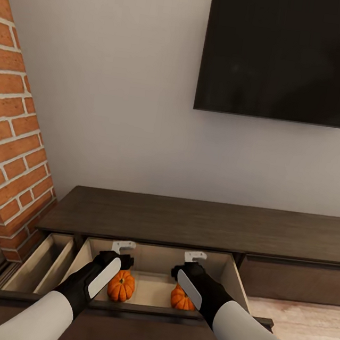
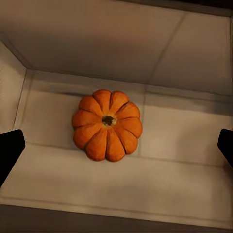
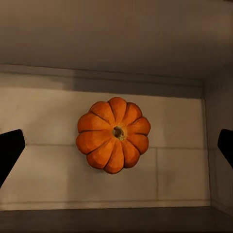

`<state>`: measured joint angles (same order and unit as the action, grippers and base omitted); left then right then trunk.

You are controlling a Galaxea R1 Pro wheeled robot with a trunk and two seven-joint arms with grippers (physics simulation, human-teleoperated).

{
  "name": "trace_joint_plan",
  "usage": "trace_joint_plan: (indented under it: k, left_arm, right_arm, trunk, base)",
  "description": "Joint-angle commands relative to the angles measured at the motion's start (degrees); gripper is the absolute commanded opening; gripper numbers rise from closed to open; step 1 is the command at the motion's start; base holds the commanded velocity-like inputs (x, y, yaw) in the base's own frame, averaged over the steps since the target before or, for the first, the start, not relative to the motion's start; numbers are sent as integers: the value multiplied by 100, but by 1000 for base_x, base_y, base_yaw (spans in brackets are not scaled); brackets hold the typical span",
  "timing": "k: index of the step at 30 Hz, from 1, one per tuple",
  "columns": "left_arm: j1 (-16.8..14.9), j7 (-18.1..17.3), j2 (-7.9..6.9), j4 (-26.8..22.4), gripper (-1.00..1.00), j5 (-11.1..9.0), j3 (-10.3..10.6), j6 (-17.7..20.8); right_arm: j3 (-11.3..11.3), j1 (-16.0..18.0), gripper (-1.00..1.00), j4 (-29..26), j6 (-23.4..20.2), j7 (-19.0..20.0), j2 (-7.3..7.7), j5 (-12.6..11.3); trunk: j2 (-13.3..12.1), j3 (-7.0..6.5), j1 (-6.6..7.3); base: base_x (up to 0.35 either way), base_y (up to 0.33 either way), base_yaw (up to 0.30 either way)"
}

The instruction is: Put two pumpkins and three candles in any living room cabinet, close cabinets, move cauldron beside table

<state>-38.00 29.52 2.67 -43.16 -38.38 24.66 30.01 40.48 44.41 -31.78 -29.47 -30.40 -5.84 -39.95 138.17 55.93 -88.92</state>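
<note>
Two pumpkins counted; both lie on the pale floor of the one wide open drawer [image 1: 150,288] of the cabinet [image 1: 195,224], apart from each other; the left pumpkin [image 1: 121,286] sits toward the drawer's left half, the right pumpkin [image 1: 182,299] toward its right half. Two tools counted; the left tool [image 1: 123,247] and the right tool [image 1: 195,257] each hang over the drawer, above their own pumpkin; neither touches it. A second, narrower drawer [image 1: 45,263] stands open to the left; its contents cannot be told.

The head view shows the cabinet's flat dark-brown top, a dark screen [image 1: 289,56] on the wall above, and a brick column [image 1: 11,133] at the left. The left wrist view looks straight down on the left pumpkin [image 2: 107,124]; black fingertips [image 2: 9,151] show at both edges of the picture, spread wide. The right wrist view gives the same over the right pumpkin [image 3: 113,134], fingertips [image 3: 9,151] likewise spread wide with nothing between them.

Each pumpkin is round, orange, ribbed in segments, with a short dark stem at the centre; both sit stem up.
</note>
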Motion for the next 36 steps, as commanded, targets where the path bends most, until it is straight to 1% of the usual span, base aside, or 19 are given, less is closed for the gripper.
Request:
trace_joint_plan:
  k: [1,6,10,13,19,24,29,32,36]
  left_arm:
    - [-5,56,-4,-8,100,-65,21,17]
    - [-6,55,-4,-19,100,-72,21,265]
    - [-6,59,-4,-78,100,-73,21,395]
    - [-6,62,-4,-92,100,-71,21,542]
    - [-6,70,-11,-96,100,-63,21,691]
    - [-6,71,-12,-96,100,-57,21,868]
    - [-6,71,-13,-96,100,-56,21,897]
    - [-6,71,-23,-96,100,-55,21,901]
    - [-6,71,-45,-96,100,-55,21,901]
  right_arm:
    - [31,7,100,-11,-35,-45,6,-91]
    - [23,14,100,-21,-136,-48,10,-435]
    - [21,15,100,-37,-327,-40,12,-552]
    - [18,15,100,-91,-404,-47,13,-583]
    - [15,15,100,-113,-515,-48,5,-592]
    - [21,15,100,-118,-498,-51,5,-600]
    - [22,15,100,-132,-471,-45,4,-601]
    - [22,15,100,-332,-525,-59,-1,-607]
    - [22,15,100,-369,-548,-54,4,-610]
  trunk:
    - [-39,-12,24]
    - [-239,-102,133]
    - [-400,-174,221]
    - [-520,-228,287]
    - [-761,-336,419]
    - [-961,-425,529]
    - [-1162,-515,639]
    - [-1282,-569,704]
    - [-1443,-641,792]
  base:
    - [0,0,0]
    - [0,0,0]
    - [0,0,0]
    - [0,0,0]
    - [0,0,0]
    - [0,0,0]
    - [0,0,0]
    - [0,0,0]
    - [0,0,0]
